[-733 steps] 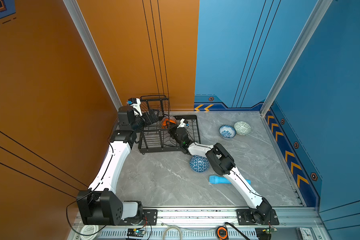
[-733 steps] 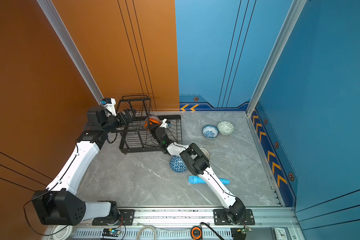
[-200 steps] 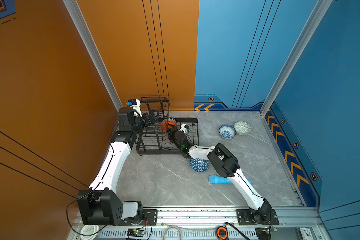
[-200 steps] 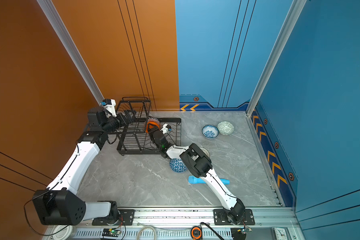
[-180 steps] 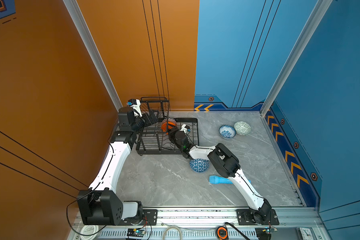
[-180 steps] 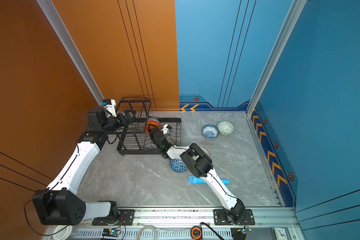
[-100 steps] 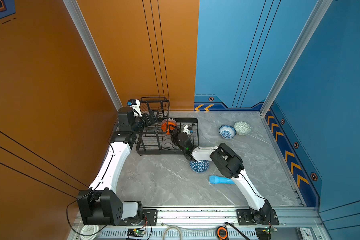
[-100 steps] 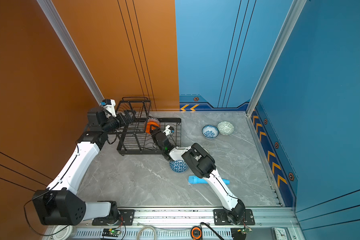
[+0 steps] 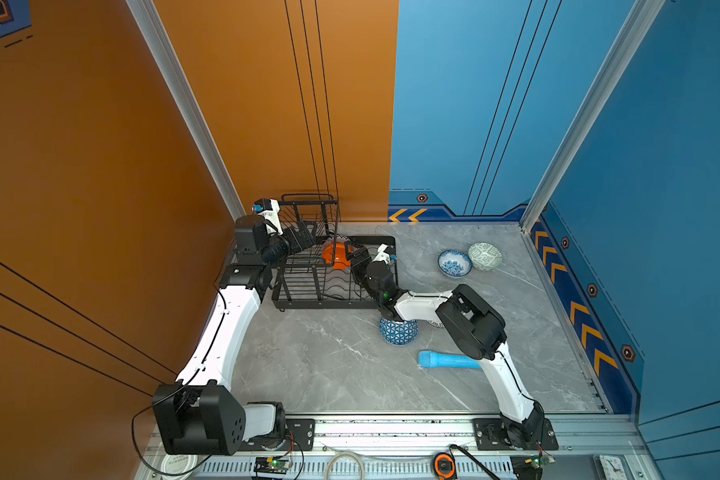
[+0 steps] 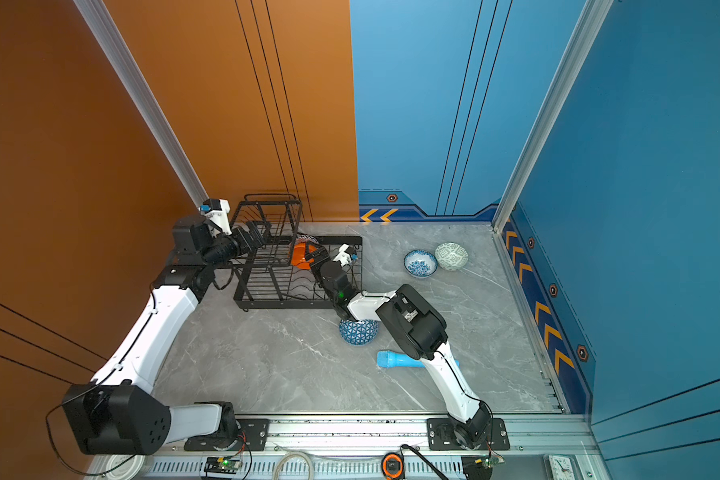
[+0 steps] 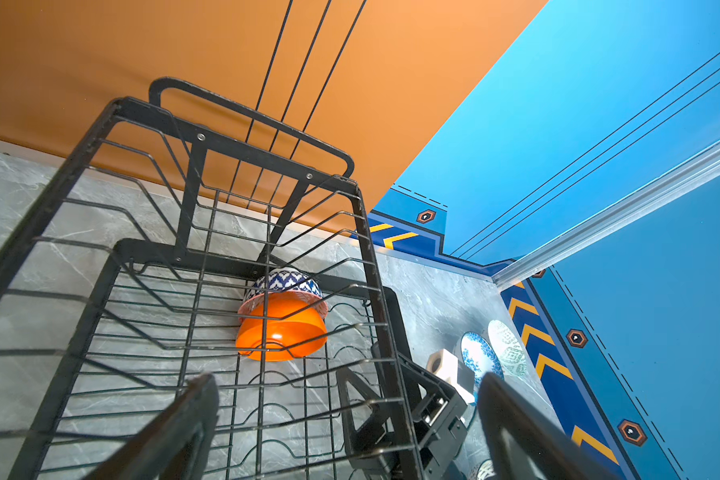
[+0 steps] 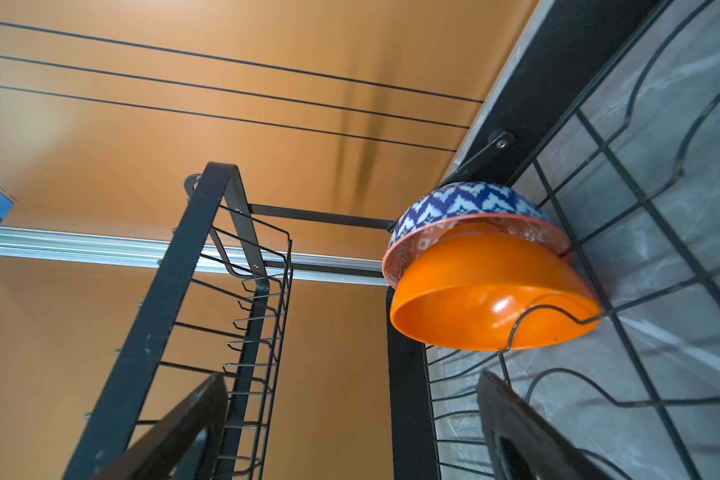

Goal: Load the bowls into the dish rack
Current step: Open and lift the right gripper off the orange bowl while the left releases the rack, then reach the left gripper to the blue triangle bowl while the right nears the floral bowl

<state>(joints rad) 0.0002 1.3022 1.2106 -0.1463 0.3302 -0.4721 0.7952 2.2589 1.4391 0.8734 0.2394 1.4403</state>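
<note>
- The dish rack (image 9: 325,306) (image 10: 283,306) sits at the back left of the grey table (image 9: 308,374). Its long axis runs left to right in both top views, along the back wall. The raised basket stands over its left end.
- The orange bowl (image 9: 337,257) (image 12: 487,299) stands tilted on its rim at the far edge of the lower tray, just right of the raised basket. Its mouth faces the front of the table, and a wavy divider wire crosses its lower rim.
- It nests in the mouth of the zigzag bowl (image 11: 285,282) (image 12: 466,203), which stands the same way behind it, against the tray's back rail.
- The right gripper (image 9: 356,257) (image 12: 352,376) reaches over the lower tray with its jaws spread wide and nothing in them. The orange bowl lies just beyond the tips.
- The left gripper (image 9: 308,235) (image 11: 348,378) hangs at the raised basket's left side, jaws wide and empty.
- The blue triangle bowl (image 9: 398,332) (image 10: 358,332) rests on the table near the rack's front right corner, under the right forearm. Its mouth is hidden.
- A sliver of the dotted bowl (image 9: 435,324) shows beneath the same forearm.
- The floral bowl (image 9: 454,263) and the pale green bowl (image 9: 484,255) sit mouth up, just beside each other, at the back right and well apart from the rack.
- The light blue cylinder (image 9: 445,359) lies on its side with its long axis left to right and its wider end to the left. The right arm hides its other end.
</note>
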